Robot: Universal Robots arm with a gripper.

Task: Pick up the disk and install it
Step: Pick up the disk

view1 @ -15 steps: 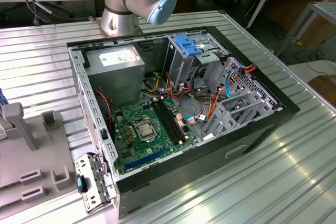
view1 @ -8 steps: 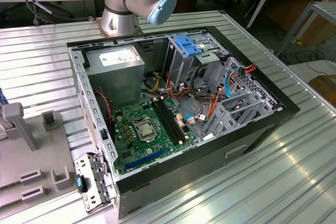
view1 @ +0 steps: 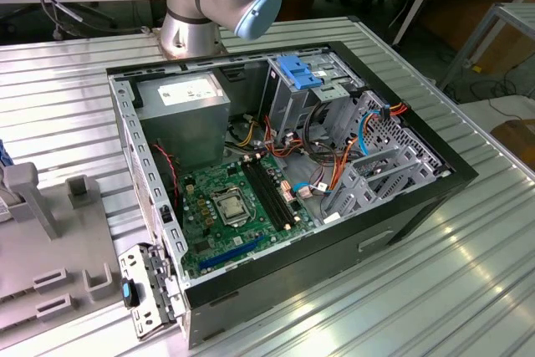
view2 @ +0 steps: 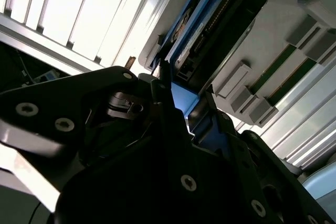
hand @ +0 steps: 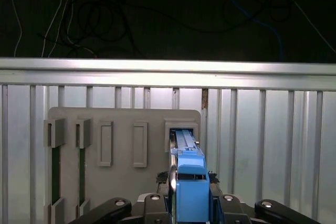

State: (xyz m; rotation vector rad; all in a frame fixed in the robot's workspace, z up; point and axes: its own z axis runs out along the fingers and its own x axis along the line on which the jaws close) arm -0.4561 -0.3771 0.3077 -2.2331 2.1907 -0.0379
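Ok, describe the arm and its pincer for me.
The arm is made of silver-grey round segments with light-blue caps on the joints. The pincer has a black, angular body dotted with small silver screw heads.

My claw [hand: 190, 178] is black, the disk [hand: 192, 199] has a bright blue frame, the holder tray [hand: 121, 129] is plain grey, the table [hand: 262, 129] is silver with long ribbed stripes, and the computer case [view1: 401, 219] is black, with a green board [view1: 219, 206], a light-blue latch [view1: 298, 70] and orange and red cables [view1: 341, 158] inside.
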